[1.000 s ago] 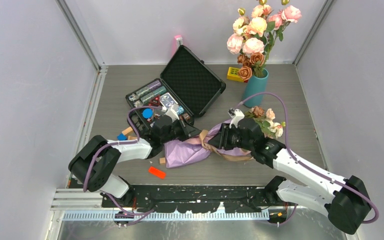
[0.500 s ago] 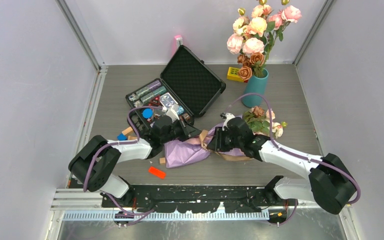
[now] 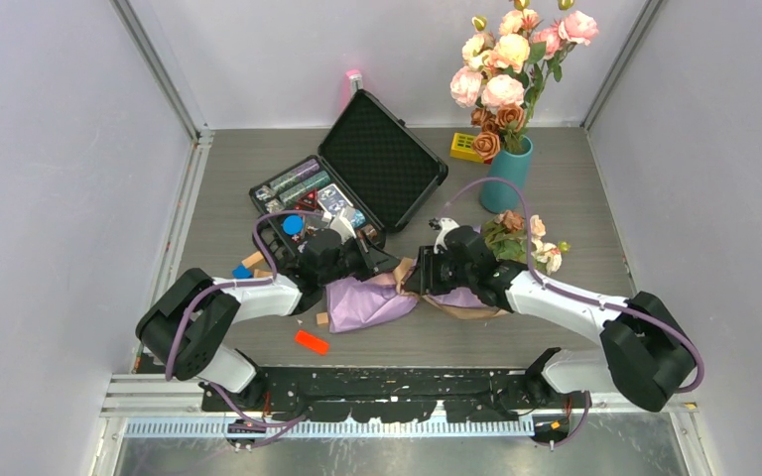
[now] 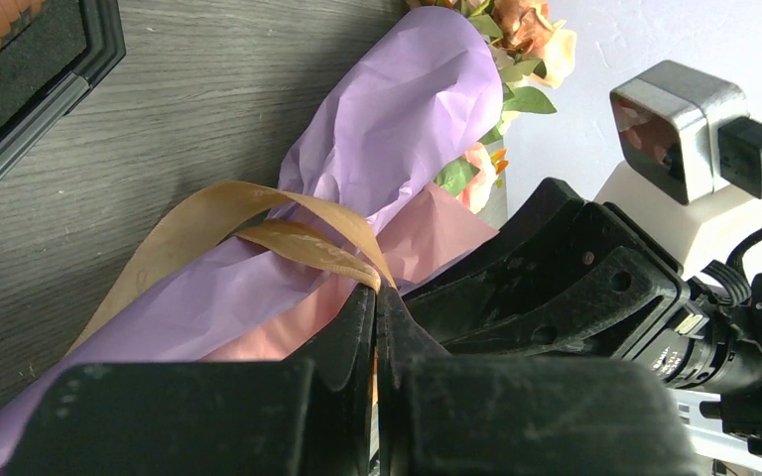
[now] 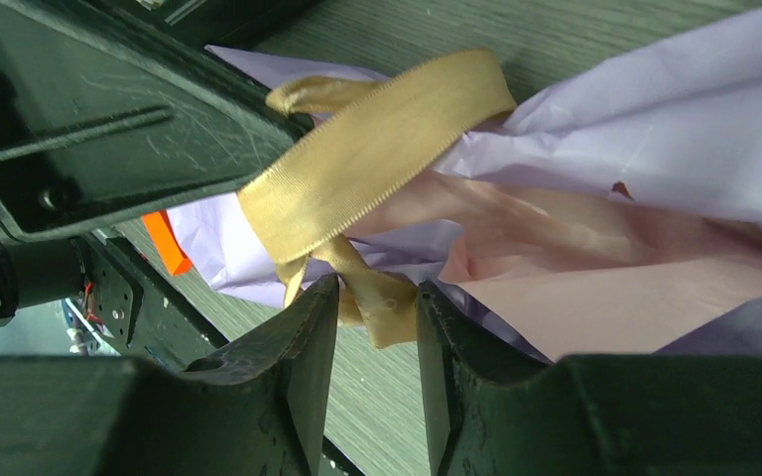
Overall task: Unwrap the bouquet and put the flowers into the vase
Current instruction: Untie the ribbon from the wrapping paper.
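The tan ribbon [image 4: 298,243] is pinched by the shut left jaws; the crinkled lilac-paper bouquet [image 3: 367,302] is laid, tied, on the grey desk [image 3: 238,178]. The right jaws, now swung leftward, are set narrowly around the knot, grip unclear; untying is judged near.

Grey wood-grain table [image 3: 258,159], pale walls [image 3: 50,198]

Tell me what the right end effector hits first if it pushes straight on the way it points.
The ribbon: its knotted tail sits between the open fingers of the right end effector. Just beyond lies the paper of the bouquet; how far off is unclear.
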`<state>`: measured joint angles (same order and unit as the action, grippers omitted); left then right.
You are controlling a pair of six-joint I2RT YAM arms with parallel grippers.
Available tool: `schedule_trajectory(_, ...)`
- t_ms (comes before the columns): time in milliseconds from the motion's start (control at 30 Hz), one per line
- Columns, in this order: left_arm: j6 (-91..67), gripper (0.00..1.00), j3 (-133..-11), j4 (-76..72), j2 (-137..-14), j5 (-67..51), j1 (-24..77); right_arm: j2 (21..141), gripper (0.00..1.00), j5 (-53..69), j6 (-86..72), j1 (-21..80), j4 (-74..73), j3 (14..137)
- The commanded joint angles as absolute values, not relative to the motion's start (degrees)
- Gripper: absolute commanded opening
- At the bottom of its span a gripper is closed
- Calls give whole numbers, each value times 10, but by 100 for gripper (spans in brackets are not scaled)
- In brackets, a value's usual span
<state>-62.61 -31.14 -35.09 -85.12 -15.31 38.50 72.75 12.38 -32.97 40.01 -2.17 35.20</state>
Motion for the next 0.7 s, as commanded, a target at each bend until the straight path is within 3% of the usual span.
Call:
schedule_trajectory(0, -627, 0, -309, -383, -844, -163, 382, 746, 40, 135, -311, 401, 16, 389)
schedule_trajectory(367, -628, 0, -312, -386, -853, -163, 381, 784, 37, 112, -289, 419, 5, 409)
schedule_trajectory(533, -630, 0, -313, -378, -851, -149, 381, 771, 13, 74, -287, 432, 4, 404)
schedule_trajectory(667, -632, 0, -310, -368, -846, -135, 374, 715, 1, 22, -310, 439, -10, 376)
